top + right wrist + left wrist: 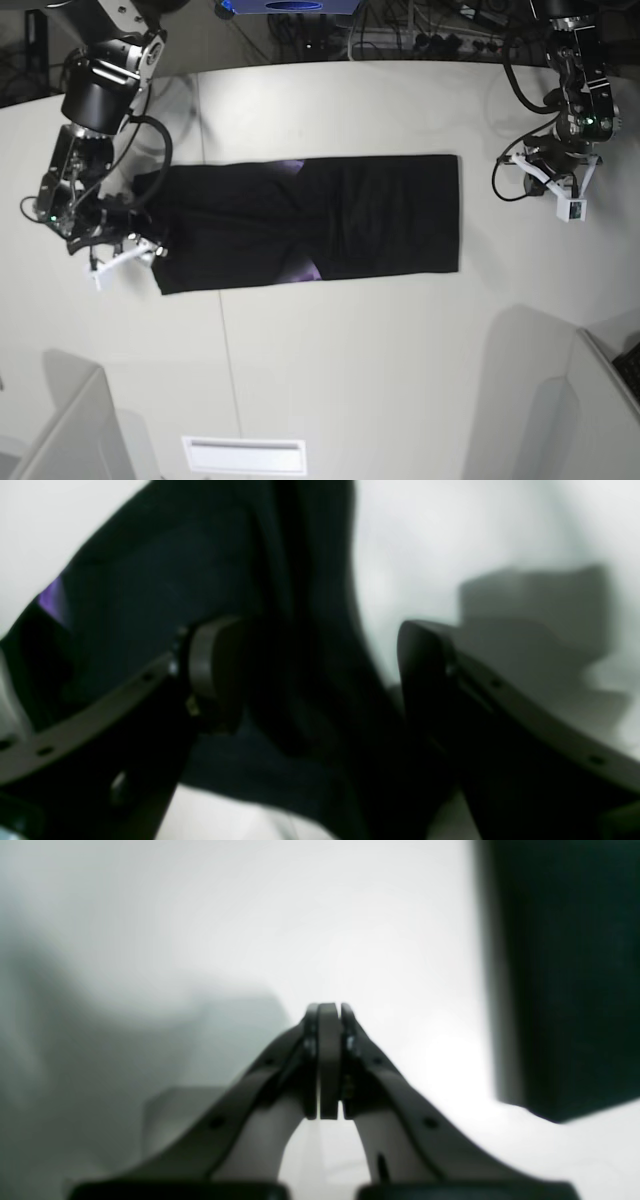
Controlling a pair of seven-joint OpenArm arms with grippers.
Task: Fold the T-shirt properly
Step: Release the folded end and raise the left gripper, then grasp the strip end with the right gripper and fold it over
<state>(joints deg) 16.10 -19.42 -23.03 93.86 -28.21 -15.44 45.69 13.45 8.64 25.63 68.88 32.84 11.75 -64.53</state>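
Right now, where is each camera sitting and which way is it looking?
Left wrist: on the left arm, looking past the shut left gripper at the white table; T-shirt edge on the right.
Right wrist: on the right arm, looking between the open right gripper at the T-shirt.
Base: overhead, looking down on the T-shirt and both arms.
All three views share the T-shirt.

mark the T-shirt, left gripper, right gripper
T-shirt (380, 215): base view, flat black panel.
Left gripper (329, 1012): left wrist view, closed fingertips.
Right gripper (320, 670): right wrist view, gap between open fingertips.
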